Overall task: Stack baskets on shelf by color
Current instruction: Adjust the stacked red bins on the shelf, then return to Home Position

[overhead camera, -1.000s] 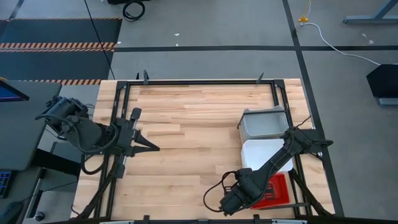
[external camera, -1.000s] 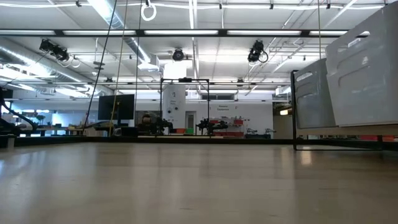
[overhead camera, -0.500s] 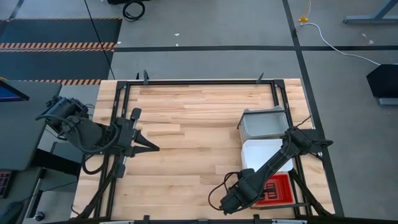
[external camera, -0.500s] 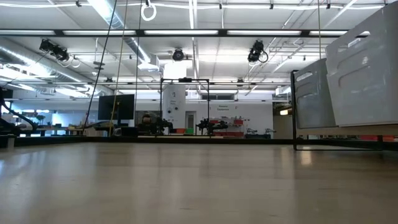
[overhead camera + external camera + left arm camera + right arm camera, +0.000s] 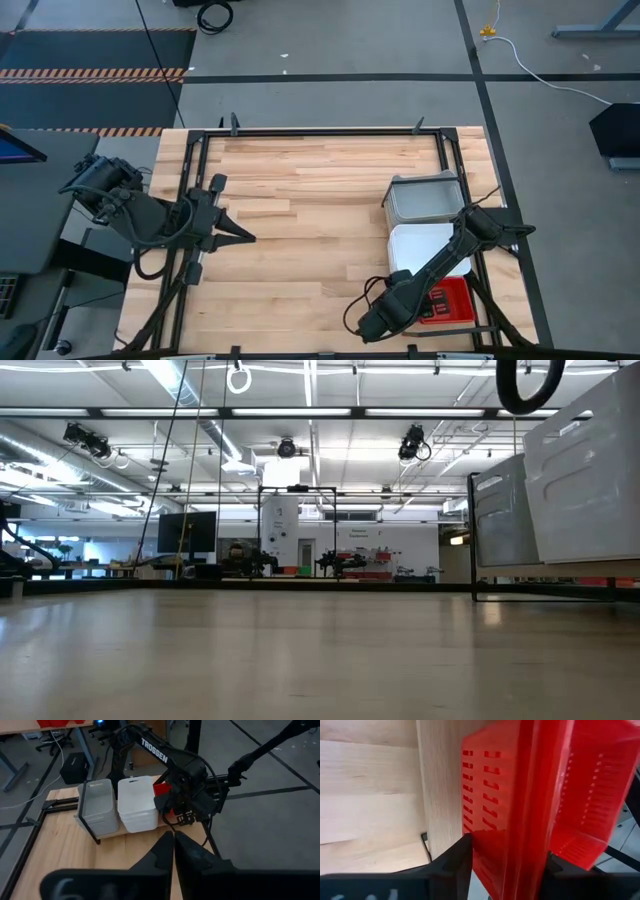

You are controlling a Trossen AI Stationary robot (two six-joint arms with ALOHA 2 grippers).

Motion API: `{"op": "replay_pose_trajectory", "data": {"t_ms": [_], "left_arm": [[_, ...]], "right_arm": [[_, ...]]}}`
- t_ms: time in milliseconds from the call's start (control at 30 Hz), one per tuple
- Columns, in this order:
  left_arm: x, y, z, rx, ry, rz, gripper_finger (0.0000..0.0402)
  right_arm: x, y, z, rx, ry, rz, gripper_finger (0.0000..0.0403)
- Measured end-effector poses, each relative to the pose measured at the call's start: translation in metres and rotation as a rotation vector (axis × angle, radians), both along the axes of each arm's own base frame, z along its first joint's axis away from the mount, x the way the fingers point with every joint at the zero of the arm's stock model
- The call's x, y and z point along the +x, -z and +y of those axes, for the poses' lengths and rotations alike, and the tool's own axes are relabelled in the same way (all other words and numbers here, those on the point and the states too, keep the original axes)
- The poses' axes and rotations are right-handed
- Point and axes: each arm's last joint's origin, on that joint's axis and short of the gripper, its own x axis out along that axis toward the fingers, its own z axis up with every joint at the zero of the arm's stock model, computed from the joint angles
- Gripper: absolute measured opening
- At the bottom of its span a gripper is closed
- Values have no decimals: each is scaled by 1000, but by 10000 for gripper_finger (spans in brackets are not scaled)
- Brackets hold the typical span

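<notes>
At the bench's right near corner, on the shelf point(image 5: 404, 243), the red basket point(image 5: 446, 300) sits beside the white point(image 5: 425, 246) and grey point(image 5: 424, 199) stacks; right claw point(image 5: 507, 855) straddles its wall, fingers apart, not clamping. Judged light, stiff, slick plastic; the mesh-walled rim is the best hold. Left claw point(image 5: 240, 237) rests together near the left edge.

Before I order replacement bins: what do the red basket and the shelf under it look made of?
The red basket looks like moulded plastic with a slight sheen: its walls carry regular rows of small slots. The shelf looks like pale smooth wood, perhaps plywood: faint fine grain, flatter in tone than the slatted tabletop beside it.
</notes>
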Motion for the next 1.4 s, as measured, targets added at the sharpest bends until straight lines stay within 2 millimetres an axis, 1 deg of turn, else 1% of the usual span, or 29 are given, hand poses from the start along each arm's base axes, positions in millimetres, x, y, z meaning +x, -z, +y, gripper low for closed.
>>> {"op": "replay_pose_trajectory", "data": {"t_ms": [100, 233, 367, 467, 600, 700, 767, 833, 867, 900, 967, 1067, 1167, 1300, 1400], "left_arm": [[0, 0, 0, -9, -2, 3, 18], [-1, 1, -1, -8, -2, 16, 7], [-2, 3, 0, -2, -5, 30, 7], [-2, 5, 1, 13, -13, 48, 16], [-3, 7, 3, 20, -21, 67, 23], [-3, 8, 4, 33, -40, 77, 17], [-4, 9, 5, 43, -85, 76, 11], [-3, 8, 7, 63, -132, 59, 6], [-3, 8, 8, 74, -156, 49, 5], [-3, 8, 9, 81, -179, 41, 4], [-1, 7, 12, 77, -208, 32, 5], [3, 6, 16, 44, -235, 19, 7], [4, 1, 15, 22, -233, -24, 5], [4, -9, 18, 6, -231, -107, 4], [9, -15, 24, 20, -242, -158, 4]], "right_arm": [[0, -1, 0, -6, -2, -7, 154], [3, -6, 1, -40, -28, -73, 178], [7, -16, 3, -60, -71, -160, 206], [12, -28, 4, -57, -105, -235, 224], [19, -54, 7, 2, -156, -348, 240], [27, -85, 7, 60, -225, -491, 245], [33, -111, 1, 52, -298, -635, 244], [41, -136, -10, -6, -388, -793, 242], [43, -145, -18, -53, -441, -858, 240], [44, -153, -30, -85, -487, -915, 238], [43, -167, -54, -147, -582, -957, 233], [32, -191, -88, -225, -764, -961, 225], [18, -216, -113, -260, -928, -1004, 212], [-10, -245, -141, -403, -1146, -1000, 186], [-26, -257, -159, -518, -1255, -938, 157]]}}
